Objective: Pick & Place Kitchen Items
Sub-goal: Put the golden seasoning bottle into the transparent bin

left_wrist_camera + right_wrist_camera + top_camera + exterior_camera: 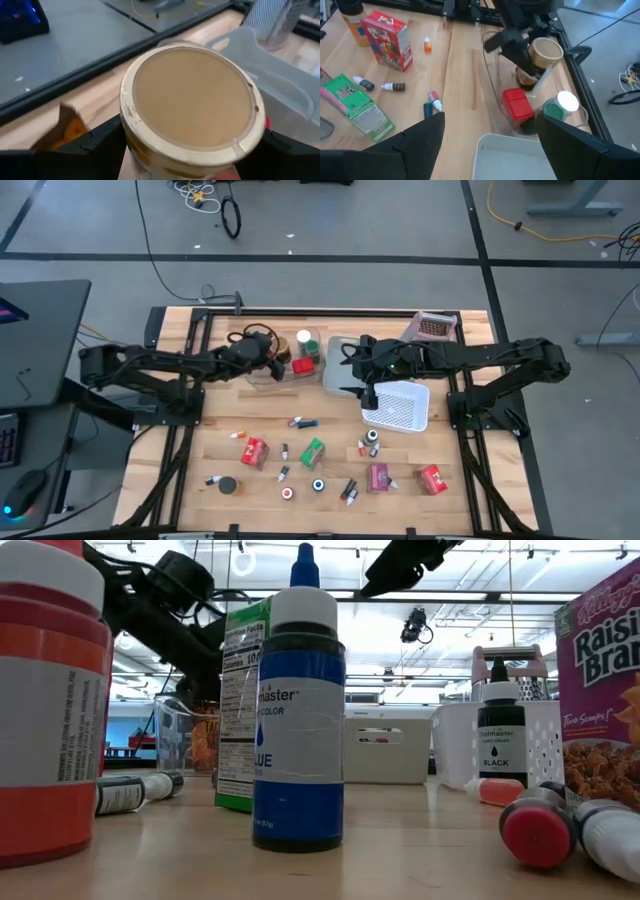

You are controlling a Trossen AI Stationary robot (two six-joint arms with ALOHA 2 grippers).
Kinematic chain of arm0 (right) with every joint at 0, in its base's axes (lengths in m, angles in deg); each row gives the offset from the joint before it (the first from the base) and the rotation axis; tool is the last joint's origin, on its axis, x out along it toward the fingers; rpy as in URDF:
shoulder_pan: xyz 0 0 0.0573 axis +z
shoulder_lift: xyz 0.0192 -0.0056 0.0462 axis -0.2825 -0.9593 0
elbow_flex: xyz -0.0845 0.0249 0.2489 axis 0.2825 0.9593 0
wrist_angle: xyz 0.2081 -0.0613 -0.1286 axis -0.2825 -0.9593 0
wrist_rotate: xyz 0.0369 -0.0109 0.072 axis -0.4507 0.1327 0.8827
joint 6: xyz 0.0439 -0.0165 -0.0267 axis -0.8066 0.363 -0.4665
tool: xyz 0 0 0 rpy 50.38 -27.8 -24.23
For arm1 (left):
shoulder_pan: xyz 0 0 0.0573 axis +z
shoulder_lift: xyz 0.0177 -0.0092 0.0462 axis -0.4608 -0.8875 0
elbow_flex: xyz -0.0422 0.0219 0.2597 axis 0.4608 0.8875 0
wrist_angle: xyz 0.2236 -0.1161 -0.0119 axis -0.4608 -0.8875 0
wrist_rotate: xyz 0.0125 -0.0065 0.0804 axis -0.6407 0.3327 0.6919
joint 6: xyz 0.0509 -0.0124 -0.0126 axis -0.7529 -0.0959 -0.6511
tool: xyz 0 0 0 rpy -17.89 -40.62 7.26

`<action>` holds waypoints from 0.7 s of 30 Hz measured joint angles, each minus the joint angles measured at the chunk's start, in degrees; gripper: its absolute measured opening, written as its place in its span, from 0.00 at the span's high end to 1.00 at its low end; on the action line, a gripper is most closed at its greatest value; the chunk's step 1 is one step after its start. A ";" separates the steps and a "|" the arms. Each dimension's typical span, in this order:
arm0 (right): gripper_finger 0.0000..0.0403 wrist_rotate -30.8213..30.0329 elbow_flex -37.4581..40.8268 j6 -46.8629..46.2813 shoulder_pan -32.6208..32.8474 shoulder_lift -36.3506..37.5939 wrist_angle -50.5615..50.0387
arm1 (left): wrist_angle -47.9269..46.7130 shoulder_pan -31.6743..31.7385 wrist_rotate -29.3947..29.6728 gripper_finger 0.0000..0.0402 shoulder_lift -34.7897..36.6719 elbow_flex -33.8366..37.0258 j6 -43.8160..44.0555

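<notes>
The wooden bench (pixel 200 450) carries three bins along its far half: a clear bin (pixel 275 370) left of centre, a grey bin (pixel 338 365) beside it, and a white perforated bin (pixel 400 408) to the right.

The left tool (pixel 268 352) hangs over the clear bin, and a tan-lidded jar (pixel 192 107) sits between its two dark fingers (pixel 100 140), which press against the jar's sides, spread wide around it. In the right wrist view the same jar shows just above the clear bin, next to a red box (pixel 517 106), a white-lidded jar and a green-lidded jar that rest inside.

The right tool (pixel 362 378) hovers at the edge of the grey bin, beside the white perforated bin, with its fingers spread and nothing between them.

The other kitchen items lie scattered over the near half of the bench, well apart from both tools: a green box (pixel 313 452), red boxes (pixel 253 451), a pink box (pixel 379 477), a dark lidded jar (pixel 228 485) and tiny bottles (pixel 303 423).
</notes>
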 joint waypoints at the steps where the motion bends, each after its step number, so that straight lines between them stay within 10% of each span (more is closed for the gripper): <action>1: 0.20 0.00 -0.02 0.34 0.00 0.00 0.00 | 0.90 0.18 -0.05 0.26 -1.39 -0.34 -0.10; 21: 0.20 0.02 0.00 1.01 0.00 0.00 -0.33 | 11.54 3.11 0.83 0.16 -14.01 -0.29 -5.17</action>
